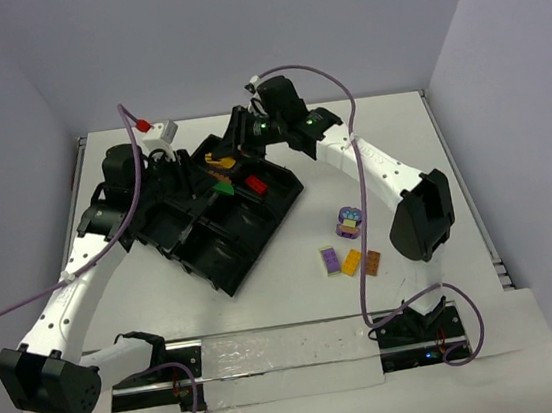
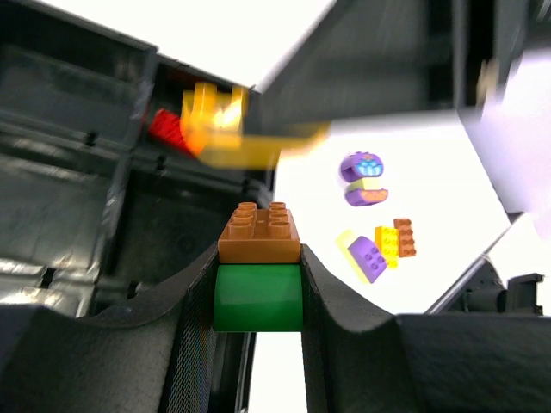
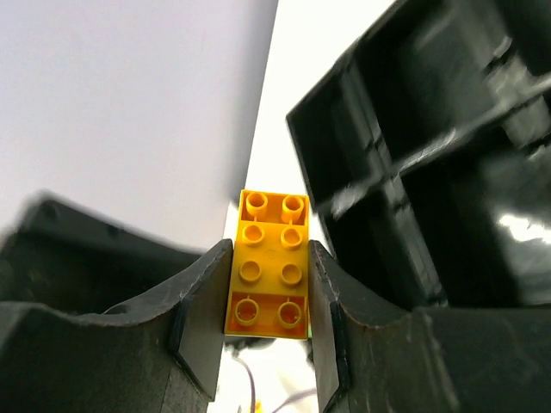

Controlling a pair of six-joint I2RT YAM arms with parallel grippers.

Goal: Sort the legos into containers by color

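The left hand [image 2: 258,280] is clenching a glossy green brick [image 2: 258,303] capped by a studded brown brick [image 2: 260,234]. The right hand [image 3: 269,292] is pinching a studded orange-yellow brick [image 3: 269,249], the black plastic tray [image 3: 413,146] lying just beside it.

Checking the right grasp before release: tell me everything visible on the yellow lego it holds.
The yellow lego is a glossy orange-yellow plastic brick, two studs wide, four long, all eight studs showing. The right gripper is shut on it, fingers pressing its long sides, studs facing the wrist camera, far end sticking out beyond them. It hangs at the far edge of the black tray; whether over a compartment is unclear.
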